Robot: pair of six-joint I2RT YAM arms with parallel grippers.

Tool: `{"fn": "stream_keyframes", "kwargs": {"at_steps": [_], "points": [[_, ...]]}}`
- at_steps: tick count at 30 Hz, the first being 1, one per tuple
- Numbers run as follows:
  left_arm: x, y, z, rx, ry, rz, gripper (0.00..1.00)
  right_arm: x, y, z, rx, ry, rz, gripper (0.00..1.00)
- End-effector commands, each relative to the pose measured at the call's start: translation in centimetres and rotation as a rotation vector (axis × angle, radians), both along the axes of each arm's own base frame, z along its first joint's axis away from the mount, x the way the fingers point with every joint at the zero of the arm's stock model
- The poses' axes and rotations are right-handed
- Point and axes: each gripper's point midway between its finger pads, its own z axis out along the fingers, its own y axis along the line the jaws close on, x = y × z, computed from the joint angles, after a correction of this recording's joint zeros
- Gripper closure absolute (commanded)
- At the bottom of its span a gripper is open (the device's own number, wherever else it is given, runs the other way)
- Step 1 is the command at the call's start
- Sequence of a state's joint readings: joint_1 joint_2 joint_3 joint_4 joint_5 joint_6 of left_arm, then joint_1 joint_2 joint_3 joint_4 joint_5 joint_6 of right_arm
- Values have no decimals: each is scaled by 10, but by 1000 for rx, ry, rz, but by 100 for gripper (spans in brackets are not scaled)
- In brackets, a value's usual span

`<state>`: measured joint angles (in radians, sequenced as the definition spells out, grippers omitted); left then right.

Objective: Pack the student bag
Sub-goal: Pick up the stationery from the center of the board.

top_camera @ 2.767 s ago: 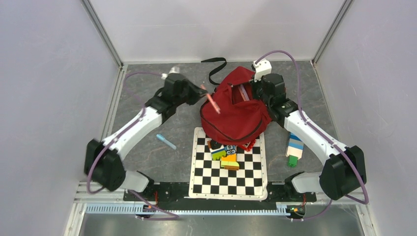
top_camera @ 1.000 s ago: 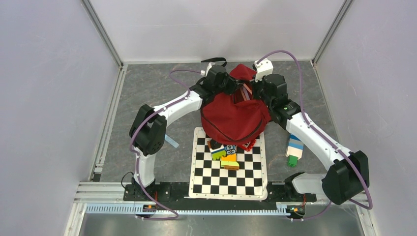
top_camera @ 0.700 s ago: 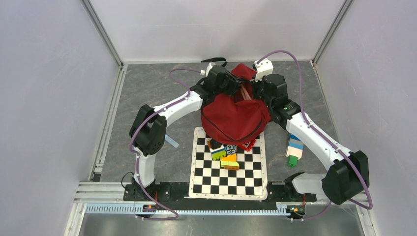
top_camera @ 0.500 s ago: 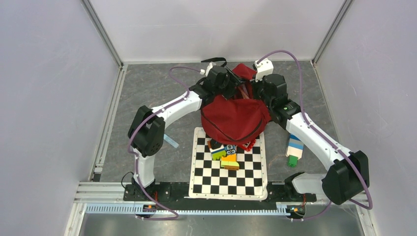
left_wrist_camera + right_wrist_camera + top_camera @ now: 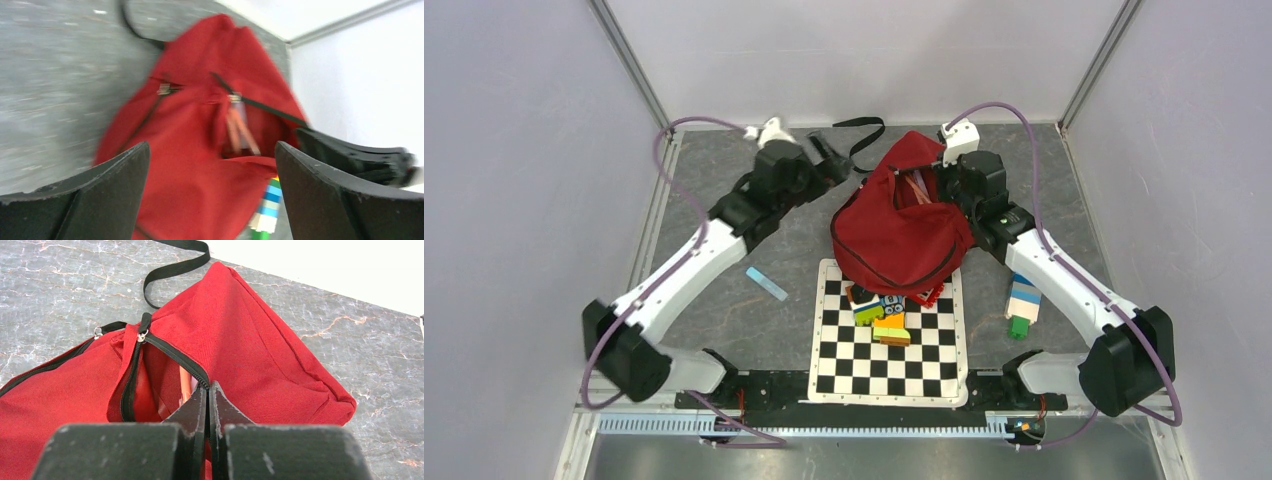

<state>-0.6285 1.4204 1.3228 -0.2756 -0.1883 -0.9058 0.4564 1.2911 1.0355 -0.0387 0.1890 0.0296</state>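
Observation:
The student bag (image 5: 894, 240) lies dark red on the grey floor, its zipper mouth open toward the back. Pink pens (image 5: 239, 131) stick up inside the mouth, and one pink pen (image 5: 184, 386) shows in the right wrist view. My right gripper (image 5: 932, 190) is shut on the bag's black zipper edge (image 5: 200, 376) and holds the mouth open. My left gripper (image 5: 832, 160) hangs open to the left of the bag (image 5: 190, 165), nothing between its fingers (image 5: 107, 195). In the right wrist view my right gripper (image 5: 208, 386) pinches the bag (image 5: 240, 335) at that edge.
A checkered mat (image 5: 864, 370) lies in front of the bag with colourful toy blocks (image 5: 879, 315) on it. A blue marker (image 5: 766, 285) lies on the floor at the left. A blue, white and green block stack (image 5: 1022, 305) lies under the right arm. The bag's black strap (image 5: 860, 135) loops behind it.
My left gripper opened over the bag's mouth, then the left arm swung back out to the left with nothing in it. The right gripper kept its hold on the zipper edge.

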Motion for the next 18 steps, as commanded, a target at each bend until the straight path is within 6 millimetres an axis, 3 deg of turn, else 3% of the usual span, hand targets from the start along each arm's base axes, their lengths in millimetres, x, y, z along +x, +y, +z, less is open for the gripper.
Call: {"fn": "stream_keyframes", "kwargs": {"at_steps": [1,4,10,15,18], "points": [[-27,100,-62,271,133,143,1,6,11,48,87,-130,17,100],[-47,147,-93,317,248,202,1,7,15,47,93,-123,29,100],[-86,210,-155,491,458,276,2,9,19,44,97,-112,39,100],[-109,230,-207,488,590,308,5,10,18,48,98,-119,35,100],[-121,229,-235,428,656,311,15,10,17,49,94,-123,30,100]]}}
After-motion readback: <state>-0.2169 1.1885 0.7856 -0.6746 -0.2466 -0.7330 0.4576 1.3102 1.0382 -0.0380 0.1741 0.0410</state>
